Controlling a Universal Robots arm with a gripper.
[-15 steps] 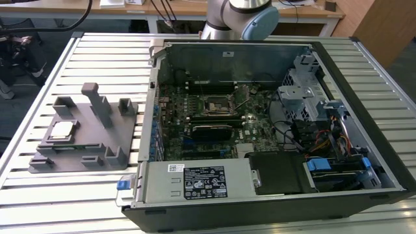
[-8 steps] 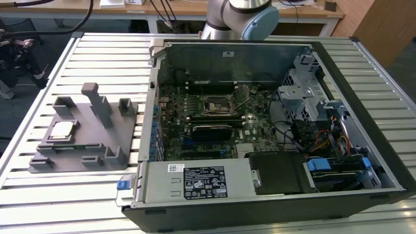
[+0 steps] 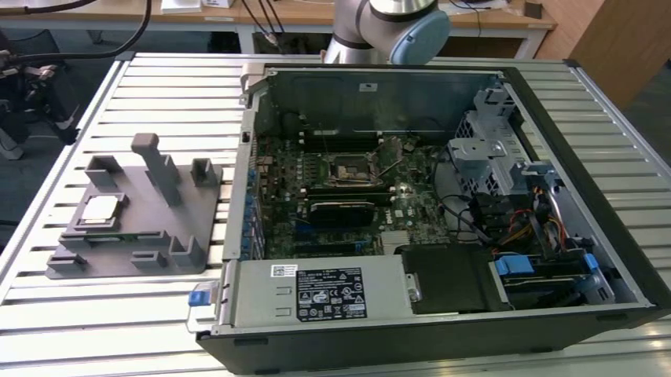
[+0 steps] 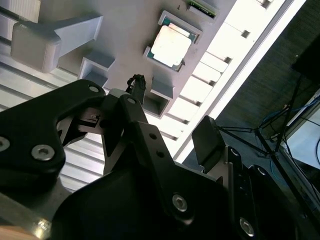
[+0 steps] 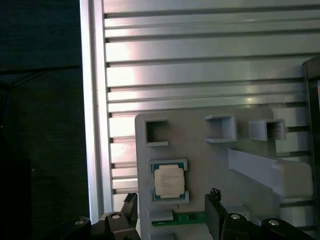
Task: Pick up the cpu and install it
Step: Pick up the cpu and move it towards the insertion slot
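Note:
The cpu (image 3: pixel 100 209) is a small silvery square chip. It lies flat in a recess of the grey plastic fixture (image 3: pixel 157 228), on the slatted table at the exterior view's left. Both wrist views look down on the cpu (image 5: pixel 169 181) (image 4: pixel 171 46) from some height. My gripper (image 5: pixel 172 212) (image 4: pixel 172 115) hangs above the fixture, open, its two black fingers (image 5: pixel 214 207) spread wide with nothing between them. It is clear of the chip. The black cpu socket (image 3: pixel 350 167) sits on the motherboard inside the open computer case (image 3: pixel 587 157).
Upright blocks (image 3: pixel 147 157) rise from the fixture close to the chip. The case's side wall (image 3: pixel 247 181) stands between fixture and motherboard. The arm's base (image 3: pixel 388 31) stands behind the case. The table edge (image 5: pixel 92 125) runs close beside the fixture.

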